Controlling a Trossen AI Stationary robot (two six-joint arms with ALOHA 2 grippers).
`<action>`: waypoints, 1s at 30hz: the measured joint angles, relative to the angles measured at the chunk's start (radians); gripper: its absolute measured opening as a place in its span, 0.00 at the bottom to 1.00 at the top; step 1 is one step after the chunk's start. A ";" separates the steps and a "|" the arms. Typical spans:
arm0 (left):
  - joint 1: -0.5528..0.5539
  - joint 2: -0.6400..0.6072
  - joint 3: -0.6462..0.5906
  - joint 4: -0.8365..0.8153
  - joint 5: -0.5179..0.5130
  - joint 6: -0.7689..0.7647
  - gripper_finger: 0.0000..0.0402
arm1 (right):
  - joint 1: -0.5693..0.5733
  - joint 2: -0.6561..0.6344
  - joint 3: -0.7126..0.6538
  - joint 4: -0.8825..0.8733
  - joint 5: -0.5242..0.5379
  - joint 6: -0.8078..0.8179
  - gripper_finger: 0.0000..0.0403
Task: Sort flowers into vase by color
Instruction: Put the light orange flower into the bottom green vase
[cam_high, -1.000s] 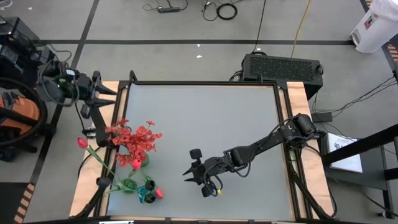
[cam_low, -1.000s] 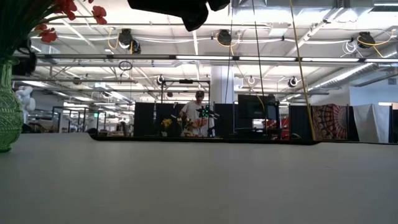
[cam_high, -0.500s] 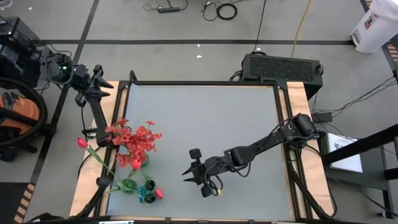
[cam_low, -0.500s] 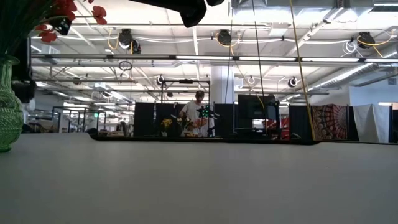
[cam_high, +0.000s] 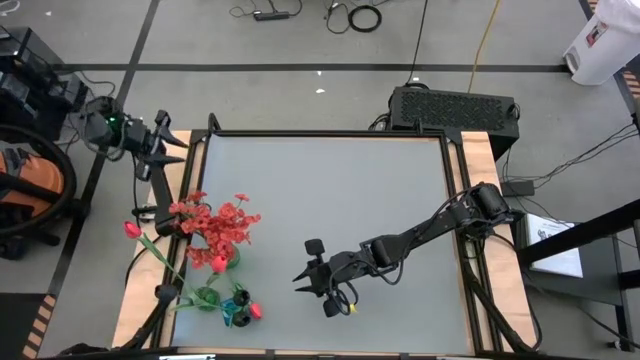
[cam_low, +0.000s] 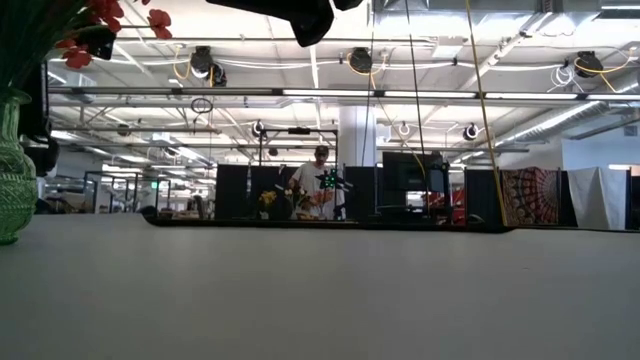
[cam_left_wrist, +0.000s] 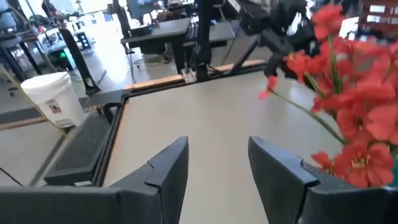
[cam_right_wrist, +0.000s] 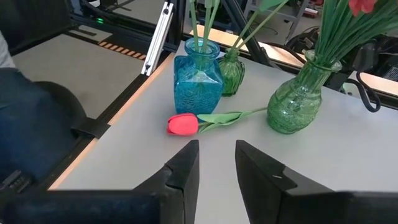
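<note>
In the high view the left hand (cam_high: 172, 140) sits at the upper left of the frame, just off the top-left corner of the bench (cam_high: 330, 200), raised and well apart from the vases. Its own wrist view shows two dark fingers (cam_left_wrist: 168, 171) parted with bare bench between them; it holds nothing. The red blooms (cam_left_wrist: 348, 118) fill the right edge of that picture.

The right hand (cam_high: 312, 275) is at lower centre of the high view, its arm reaching in from the right edge of the bench. Its wrist view shows the fingers (cam_right_wrist: 186, 168) a little apart with nothing between them.

The flowers stand in the lower left of the high view. A frilly red cluster (cam_high: 220, 225) rises from the large green vase (cam_right_wrist: 298, 102). A small green vase (cam_right_wrist: 231, 73) and a blue vase (cam_right_wrist: 198, 84) stand close together near the bench's edge, each holding green stems. One red tulip (cam_right_wrist: 183, 124) lies flat on the bench just in front of the blue vase, its stem running toward the large green vase. A pink bud (cam_high: 130, 229) juts out past the left edge of the bench.

In the low view the green vase shows at the far left (cam_low: 12, 190), red petals above it, and a person (cam_low: 318, 185) stands far back in the room.
</note>
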 joint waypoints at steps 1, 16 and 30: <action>0.000 0.000 -0.016 0.001 0.001 0.003 0.43 | 0.000 0.000 0.000 0.001 0.000 0.000 0.24; -0.002 0.000 -0.086 0.001 0.090 -0.068 0.43 | 0.000 0.000 0.000 -0.001 0.000 0.000 0.24; 0.019 0.003 -0.309 0.000 0.073 -0.190 0.43 | 0.000 0.000 0.000 0.000 0.000 0.000 0.24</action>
